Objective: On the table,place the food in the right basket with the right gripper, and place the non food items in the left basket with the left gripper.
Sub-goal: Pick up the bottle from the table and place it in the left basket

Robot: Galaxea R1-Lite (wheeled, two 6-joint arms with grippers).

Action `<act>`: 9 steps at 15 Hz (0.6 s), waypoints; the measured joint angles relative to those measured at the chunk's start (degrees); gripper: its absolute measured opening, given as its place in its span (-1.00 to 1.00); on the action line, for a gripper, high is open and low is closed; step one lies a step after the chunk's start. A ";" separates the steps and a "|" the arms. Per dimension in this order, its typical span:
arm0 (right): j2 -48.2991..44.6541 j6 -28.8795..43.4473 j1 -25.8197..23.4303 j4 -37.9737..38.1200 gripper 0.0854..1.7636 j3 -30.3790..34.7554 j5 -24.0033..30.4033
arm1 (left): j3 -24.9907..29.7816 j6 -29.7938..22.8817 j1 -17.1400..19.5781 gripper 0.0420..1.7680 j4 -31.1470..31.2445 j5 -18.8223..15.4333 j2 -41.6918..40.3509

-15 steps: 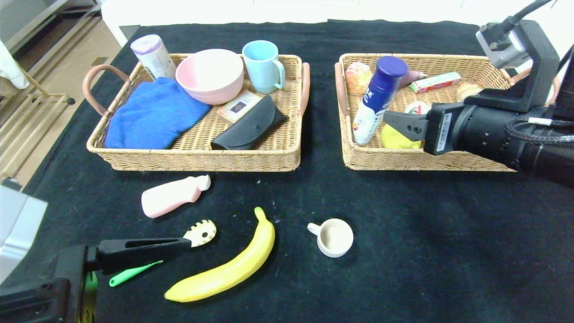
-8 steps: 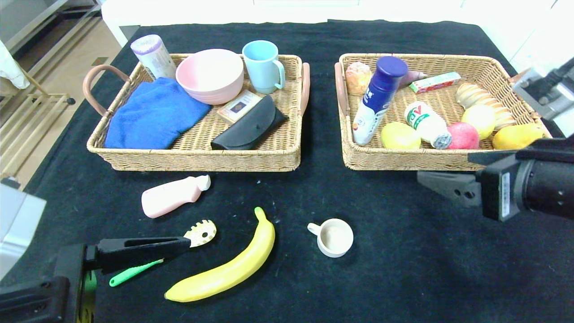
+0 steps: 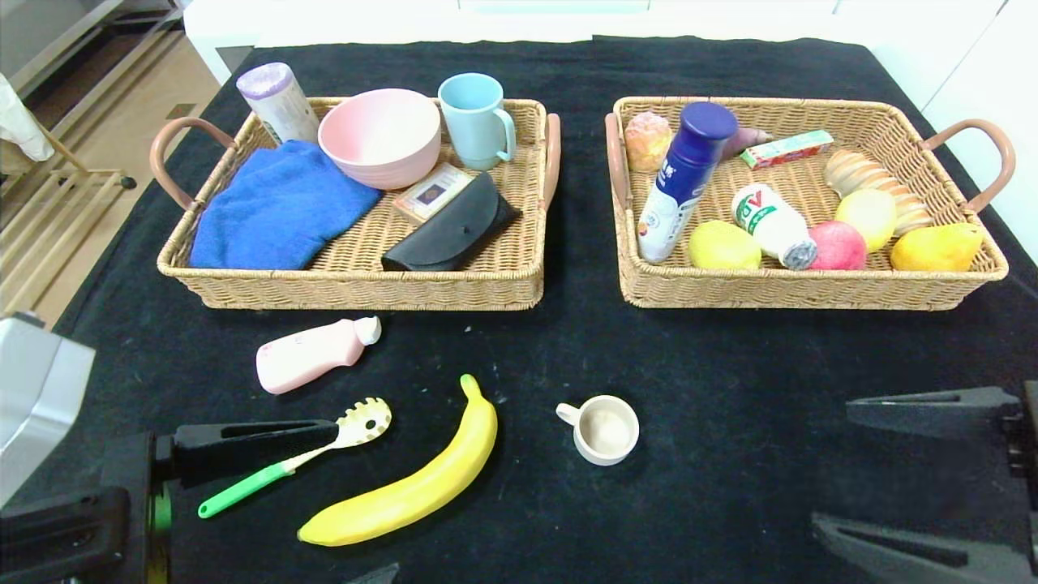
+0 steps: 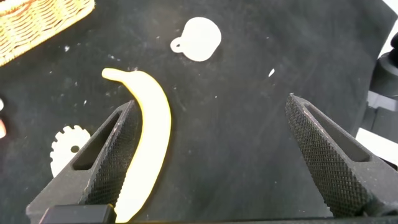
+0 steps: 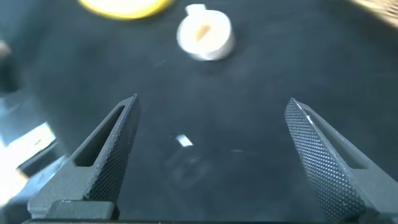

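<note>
Sorting in progress: the right basket (image 3: 949, 296) holds mostly food and the left basket (image 3: 357, 288) only non-food, so four items remain on the table (image 3: 730, 365) — banana (image 3: 418, 487), cup (image 3: 604, 430), pink bottle (image 3: 312, 354) and pasta spoon (image 3: 324, 450). The right gripper (image 3: 924, 478) sits low at the near right, jaws wide and empty; the left gripper (image 3: 243, 442) hangs released at the near left over the banana, likely its target
</note>
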 joint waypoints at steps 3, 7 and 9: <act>-2.12 -2.29 0.16 -14.26 0.92 8.48 4.96 | -0.17 -0.04 0.20 0.94 0.13 7.11 0.48; -3.75 -3.54 -0.74 -24.00 0.92 17.86 8.18 | -5.16 -0.55 0.39 0.94 10.65 11.80 1.11; -4.66 -3.62 -1.11 -24.38 0.92 19.40 8.20 | -8.16 -1.61 1.11 0.94 13.96 12.42 1.49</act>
